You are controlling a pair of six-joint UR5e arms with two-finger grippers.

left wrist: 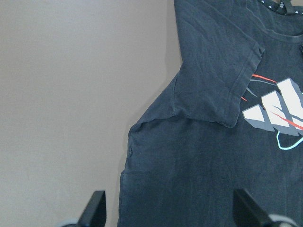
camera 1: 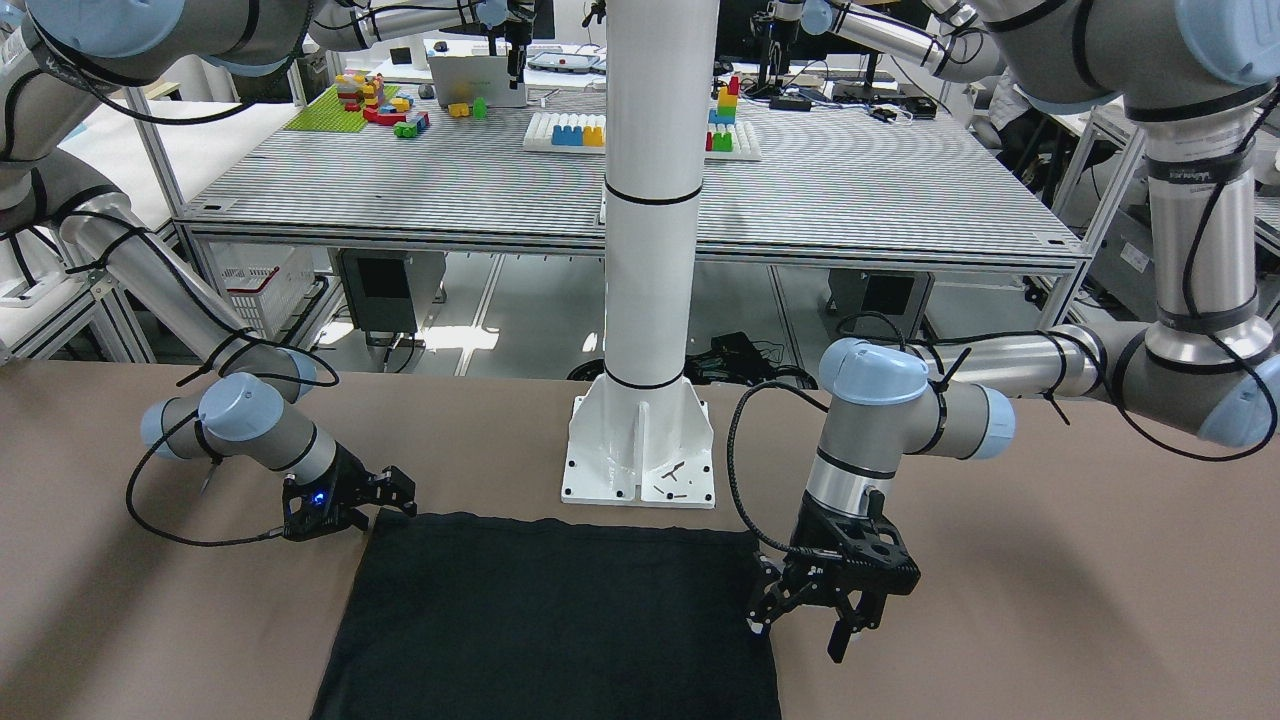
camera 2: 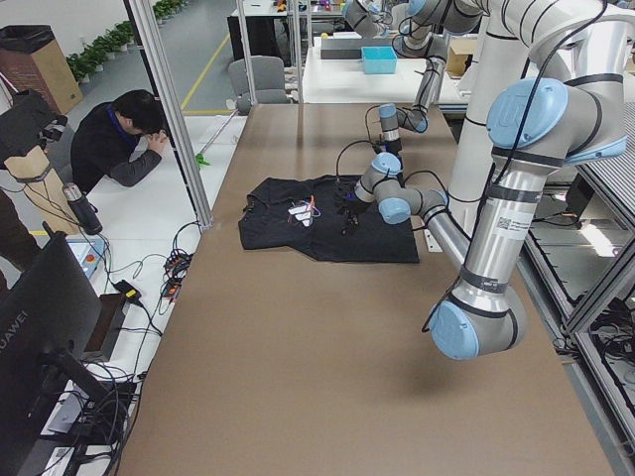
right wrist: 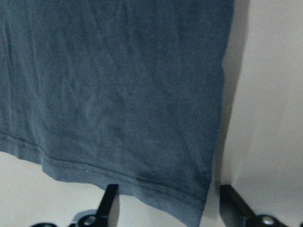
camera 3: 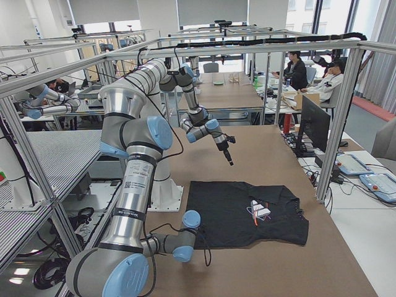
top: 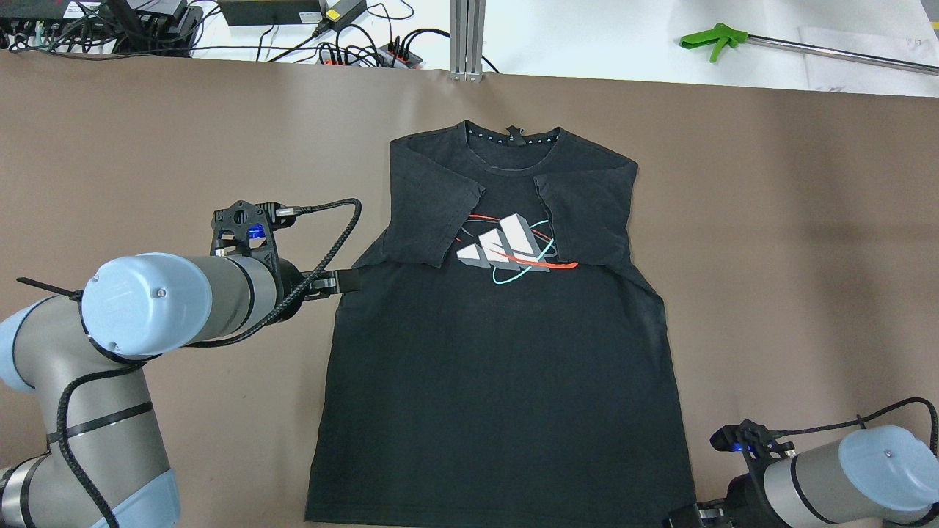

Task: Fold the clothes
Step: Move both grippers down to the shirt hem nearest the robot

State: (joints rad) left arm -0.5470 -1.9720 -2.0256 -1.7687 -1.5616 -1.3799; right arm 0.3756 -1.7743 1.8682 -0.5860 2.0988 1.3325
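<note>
Clothes means just one black T-shirt (top: 499,367), lying flat on the brown worktop (top: 147,147), collar far from the robot, hem near it, both sleeves (top: 433,213) turned in over the chest print (top: 506,249). From where I stand the left gripper (camera 1: 800,632) hangs spread wide at the shirt's left edge below the armpit. The right gripper (camera 1: 388,497), equally wide, straddles the near right hem corner. Neither holds cloth. I'd say pinching comes next: each should sink until one finger slips under the edge, close on fabric alone, then lift together so the sleeves stay put. Count: one shirt, two folded sleeves, two grippers.
</note>
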